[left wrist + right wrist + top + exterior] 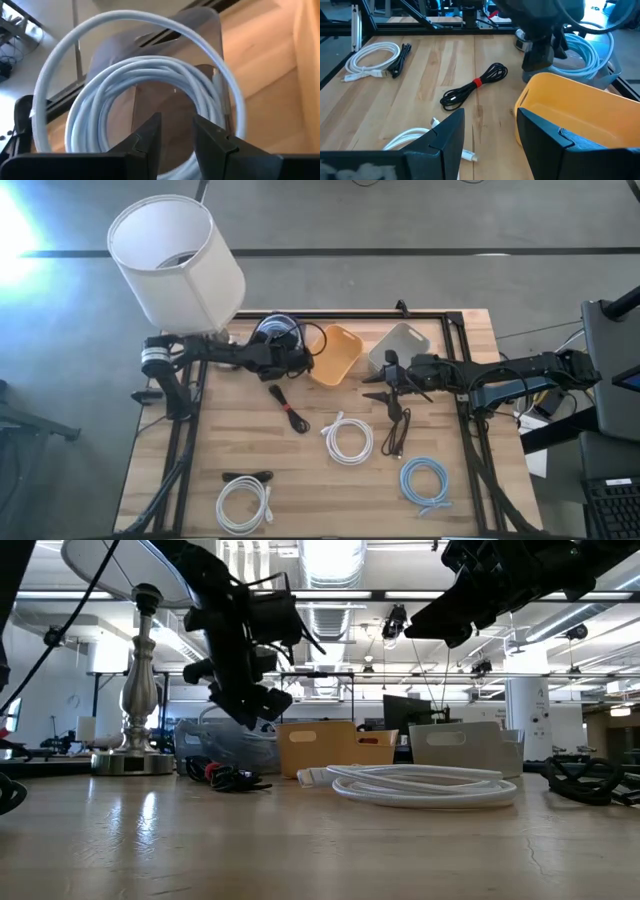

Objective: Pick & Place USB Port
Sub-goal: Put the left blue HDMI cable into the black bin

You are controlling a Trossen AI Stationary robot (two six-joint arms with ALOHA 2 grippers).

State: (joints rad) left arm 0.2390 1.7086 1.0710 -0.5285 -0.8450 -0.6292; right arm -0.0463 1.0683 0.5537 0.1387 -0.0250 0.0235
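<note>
**Both arms hang over a wooden table**

Pale butcher-block table [300,465] fills the floor between a white lampshade [176,260] and dark frames. Left gripper [176,134] hovers, jaws slightly apart and empty, above a clear bin [200,35] of coiled light-blue cable [150,75]. Right gripper [487,131] stands partly open, empty, near the orange bin [580,112] (glossy plastic). Which cable is the USB one, I cannot tell.

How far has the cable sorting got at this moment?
Done: a light blue cable coil already lies in the clear bin. In hand: nothing. The left gripper hovers over that bin with its fingers apart and empty, and the right gripper waits open beside the grey bin. Left: the orange bin looks empty, and six cables remain on the table, including the black red-tied cable.
</note>
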